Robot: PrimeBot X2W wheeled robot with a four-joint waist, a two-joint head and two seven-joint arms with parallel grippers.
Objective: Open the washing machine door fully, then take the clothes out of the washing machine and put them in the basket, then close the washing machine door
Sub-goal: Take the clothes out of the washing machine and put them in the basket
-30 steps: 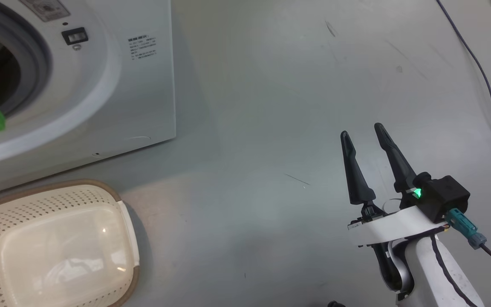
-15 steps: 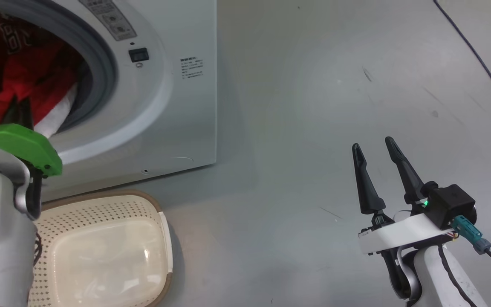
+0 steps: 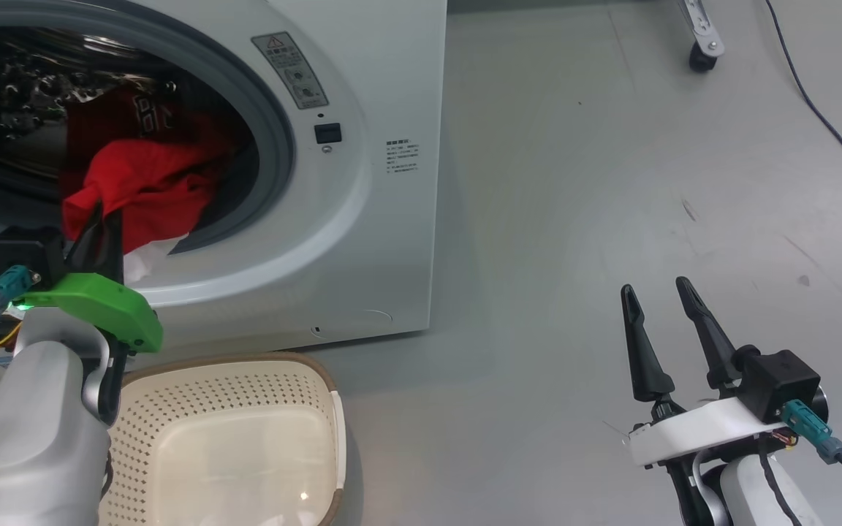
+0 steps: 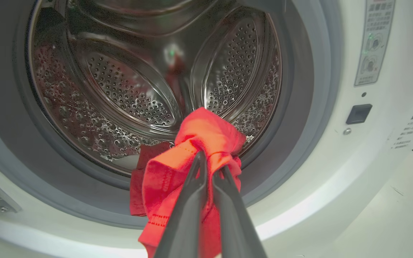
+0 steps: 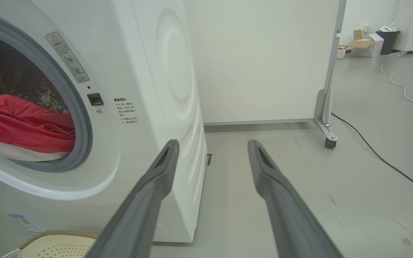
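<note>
Basket (image 3: 297, 363): lower left of the head view, just below the washing machine (image 3: 392, 241) front.

Right gripper (image 3: 655, 288): lower right, jaws spread wide, holding nothing, well apart from the machine.

Left gripper (image 4: 209, 161): bottom centre of its wrist view, pinched tight on a bunch of the clothes (image 4: 210, 130) at the drum mouth. More red fabric hangs over the grey gasket (image 4: 299, 143), with the drum (image 4: 131, 89) behind.

Advice: draw your arm back slowly so the trailing cloth clears the gasket lip without snagging. Lower it over the basket's middle before you release.
</note>
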